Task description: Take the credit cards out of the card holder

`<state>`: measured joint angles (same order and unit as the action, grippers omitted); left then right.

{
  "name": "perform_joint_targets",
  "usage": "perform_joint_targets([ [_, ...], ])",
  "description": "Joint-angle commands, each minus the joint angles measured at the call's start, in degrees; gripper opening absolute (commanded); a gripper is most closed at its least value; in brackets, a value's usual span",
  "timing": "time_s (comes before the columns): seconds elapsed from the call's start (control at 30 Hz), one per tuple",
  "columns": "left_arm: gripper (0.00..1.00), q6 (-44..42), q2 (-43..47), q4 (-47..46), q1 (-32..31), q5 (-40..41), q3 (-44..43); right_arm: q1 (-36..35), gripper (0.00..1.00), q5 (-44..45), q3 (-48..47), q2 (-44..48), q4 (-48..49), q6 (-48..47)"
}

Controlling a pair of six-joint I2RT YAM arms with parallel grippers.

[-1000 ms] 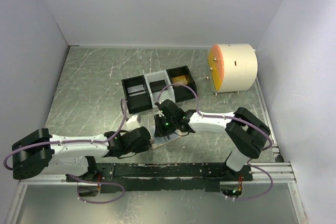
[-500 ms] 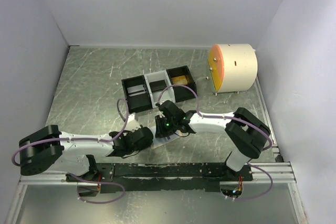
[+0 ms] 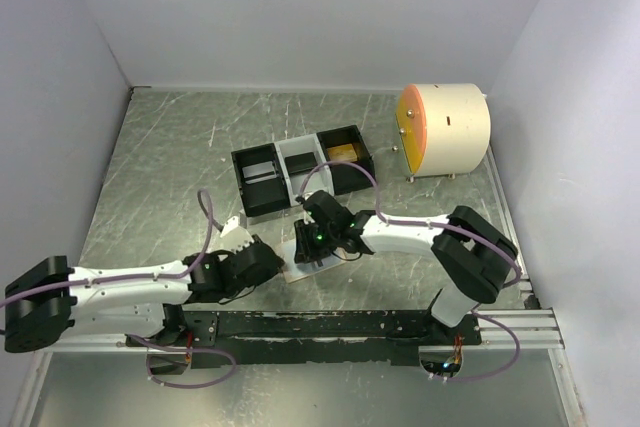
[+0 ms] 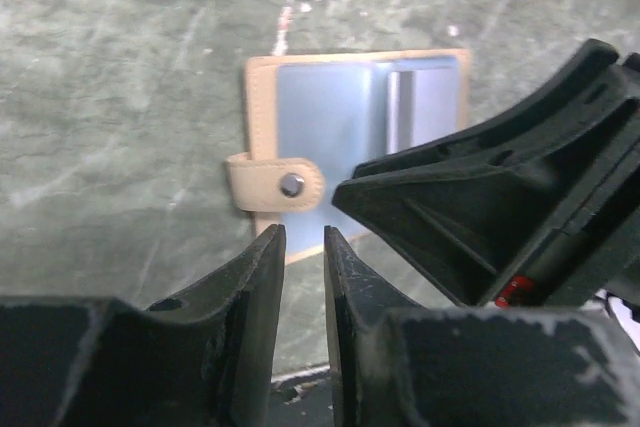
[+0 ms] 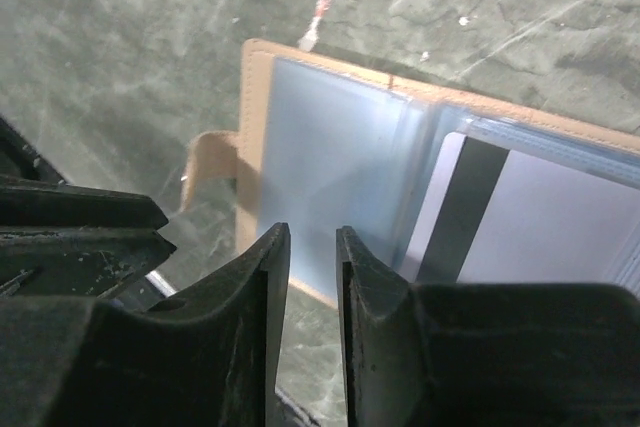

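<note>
- Nearest the arm bases, the left gripper [image 4: 304, 237] hung low just short of the card holder's near edge. Its jaws were parted by a narrow slit and clasped nothing.
- Just beyond it, the card holder [image 4: 320, 117] lay open and flat on the table [image 3: 170, 167], with its pale blue inner faces up and a tan border around them. Its snap tab [image 4: 275, 185] lay folded across the outer edge of one leaf.
- The right gripper [image 5: 313, 237] stood over that same leaf. Its jaws were almost together and we saw nothing pinched between them. We could not tell whether the tips touched the blue face.
- On the other leaf, a silver-grey credit card [image 5: 560, 222] with a black stripe sat inside a clear sleeve.
- Farther out stood the three-compartment tray [image 3: 240, 182], well apart from the card holder, with a gold card [image 3: 341, 152] in its right compartment.
- Farthest, at the right rear, sat a white drum [image 3: 455, 132] with an orange face.
</note>
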<state>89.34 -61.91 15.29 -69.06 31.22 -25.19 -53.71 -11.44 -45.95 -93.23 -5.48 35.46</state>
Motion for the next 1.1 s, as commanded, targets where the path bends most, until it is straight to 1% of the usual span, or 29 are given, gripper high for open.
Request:
perform_joint_targets([
  [0.0,0.34,-7.39,4.37,-4.11,-0.46,-1.78,-0.38,-0.14,0.29,-0.67,-1.63,6.99,0.78,-1.0],
  [0.03,0.35,-9.33,5.06,-5.3,-0.46,-2.61,-0.48,-0.05,0.32,1.82,-1.74,9.03,0.0,-0.76],
  [0.17,0.4,-14.29,5.88,-11.22,-0.41,-6.19,-0.29,0.6,0.37,14.57,-1.1,15.94,-5.32,-1.68],
  [0.2,0.42,-14.84,5.71,-12.95,-0.38,-7.03,-0.17,1.36,0.38,16.72,-0.34,17.27,-6.22,-1.95],
  [0.27,0.5,-15.53,4.92,-16.22,-0.43,-8.57,0.17,4.29,0.39,17.64,1.53,19.51,-7.24,-2.44],
  [0.37,0.64,-17.04,3.0,-21.71,-0.38,-10.27,0.58,10.95,0.4,12.12,4.93,21.68,-6.86,-3.14],
  [0.47,0.72,-17.97,0.06,-24.04,-0.35,-10.99,-0.69,15.35,0.4,5.93,7.94,22.82,-5.08,-3.36],
  [0.57,0.78,-18.41,-4.13,-20.98,-0.29,-11.12,-4.52,16.43,0.4,2.46,9.45,23.05,-3.76,-3.72],
  [0.67,0.81,-18.18,-9.79,-15.59,-0.29,-10.12,-9.42,16.53,0.42,-1.38,10.38,22.58,-2.13,-4.65],
  [0.7,0.84,-17.79,-10.9,-13.73,-0.29,-9.42,-11.17,16.51,0.43,-2.66,10.77,22.57,-1.37,-4.91],
  [0.73,0.98,-18.09,-12.97,-12.28,-0.29,-8.98,-12.59,16.53,0.45,-3.34,11.2,22.69,-0.87,-4.95],
  [0.77,1.0,-18.61,-14.54,-11.47,-0.29,-8.85,-13.84,16.47,0.5,-3.44,11.77,22.93,-0.55,-4.83],
  [0.8,1.0,-18.9,-15.96,-10.63,-0.29,-8.91,-15.0,16.52,0.53,-3.41,12.13,23.17,-0.21,-4.75],
  [0.93,0.99,-16.7,-19.82,-6.98,-0.29,-7.72,-17.8,16.46,0.53,-3.36,12.25,23.4,-0.18,-5.11],
  [1.0,0.96,-16.12,-20.28,-8.51,-0.29,-7.7,-17.18,16.45,0.51,-3.32,12.06,22.73,-0.44,-5.31],
  [1.07,0.92,-14.25,-20.31,-9.92,-0.29,-7.17,-15.99,16.52,0.46,-3.8,11.88,21.56,-0.65,-5.71],
])
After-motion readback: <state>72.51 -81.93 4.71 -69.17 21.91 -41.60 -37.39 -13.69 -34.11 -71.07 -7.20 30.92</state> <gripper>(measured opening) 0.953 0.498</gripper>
